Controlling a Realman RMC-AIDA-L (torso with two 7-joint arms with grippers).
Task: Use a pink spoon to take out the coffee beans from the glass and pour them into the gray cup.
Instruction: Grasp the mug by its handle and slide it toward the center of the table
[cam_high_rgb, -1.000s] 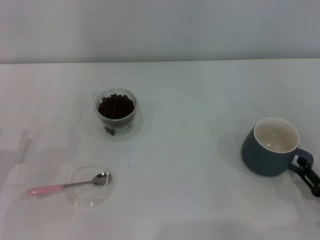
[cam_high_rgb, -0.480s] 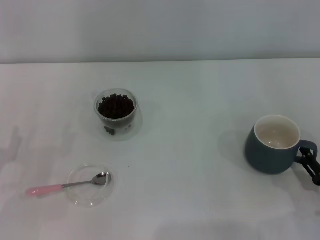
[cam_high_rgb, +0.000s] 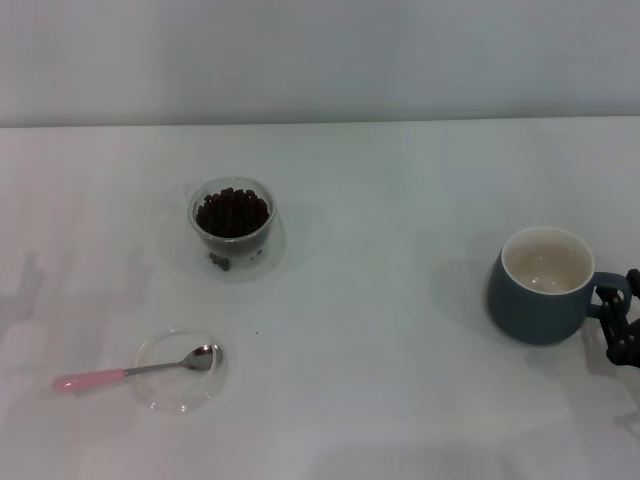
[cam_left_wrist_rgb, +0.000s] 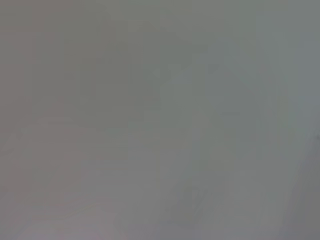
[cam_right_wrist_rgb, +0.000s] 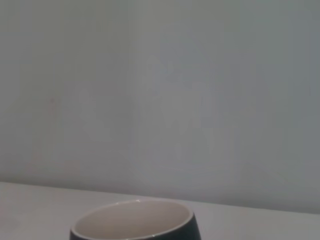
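The pink spoon (cam_high_rgb: 140, 371) lies at the front left, its metal bowl resting in a flat clear dish (cam_high_rgb: 170, 395) and its pink handle pointing left. The glass (cam_high_rgb: 232, 228) stands behind it, full of coffee beans (cam_high_rgb: 232, 211). The gray cup (cam_high_rgb: 540, 290) stands at the right, upright, and its cream inside looks empty. My right gripper (cam_high_rgb: 613, 318) is at the cup's loop handle, at the right edge of the head view, and appears closed on it. The cup's rim also shows in the right wrist view (cam_right_wrist_rgb: 132, 222). My left gripper is out of view.
The white table (cam_high_rgb: 380, 330) runs back to a pale wall. The left wrist view shows only a plain grey surface.
The right gripper has moved farther from me at the cup's handle. The gray cup has shifted slightly back and left with it. The spoon, dish and glass have not moved.
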